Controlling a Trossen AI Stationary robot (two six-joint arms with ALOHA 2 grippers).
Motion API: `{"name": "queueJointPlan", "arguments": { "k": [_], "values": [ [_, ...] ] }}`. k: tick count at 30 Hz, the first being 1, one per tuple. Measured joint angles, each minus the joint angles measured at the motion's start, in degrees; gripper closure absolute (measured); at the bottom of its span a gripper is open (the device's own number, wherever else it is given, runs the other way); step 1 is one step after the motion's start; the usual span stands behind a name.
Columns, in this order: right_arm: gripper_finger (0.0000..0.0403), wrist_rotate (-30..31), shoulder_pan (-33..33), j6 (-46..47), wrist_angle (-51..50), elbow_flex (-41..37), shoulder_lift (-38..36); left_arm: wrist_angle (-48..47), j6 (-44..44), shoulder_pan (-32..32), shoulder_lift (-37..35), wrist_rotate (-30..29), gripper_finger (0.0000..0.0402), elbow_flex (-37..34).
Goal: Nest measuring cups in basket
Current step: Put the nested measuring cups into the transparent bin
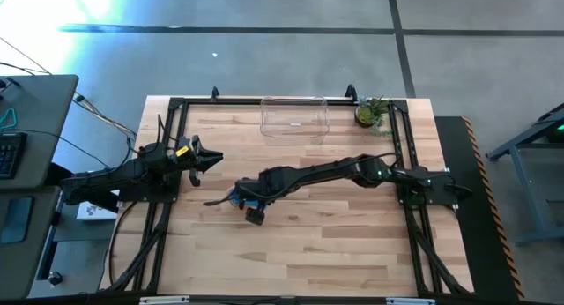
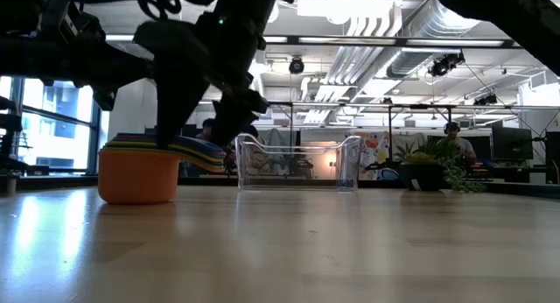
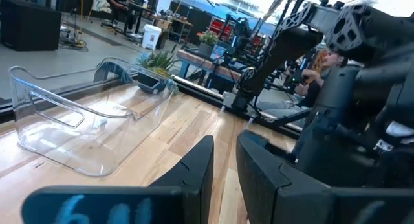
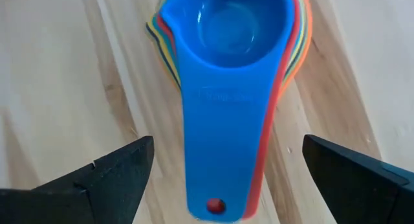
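Cups: I see the measuring cups (image 4: 229, 88) nested on the surface (image 1: 300, 243), well short of the basket (image 1: 294, 118).
Right pincer (image 4: 226, 175): apart, straddling the handles.
Left pincer (image 1: 211, 159): nearly closed, parked aside.
Risk: off-centre closing may fan the stack.

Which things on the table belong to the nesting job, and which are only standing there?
Belong to the job:
- stacked measuring cups, blue one on top
- clear basket, nothing in it
- right gripper, open over the cup handles

Not part of it:
- potted plant
- left gripper, waiting at the left side
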Motion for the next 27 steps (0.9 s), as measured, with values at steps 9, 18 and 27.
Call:
{"name": "queueJointPlan", "arguments": {
  "k": [9, 18, 27],
  "values": [
    [0.0018, 1.62, 0.02, -0.89, -0.30, -0.09, 1.87, 0.00, 0.00, 0.00, 0.00, 0.00, 0.0344, 0.02],
    [0.0058, 2.98, -0.05, -0.95, 1.69, 0.00, 2.71, 0.00, 0.00, -0.02, -0.02, -0.04, 0.0344, 0.04],
    [0.0094, 3.55, -0.76, -0.06, 0.50, 0.00, 2.73, 0.00, 0.00, -0.01, 0.00, -0.02, 0.0344, 0.02]
  ]
}}
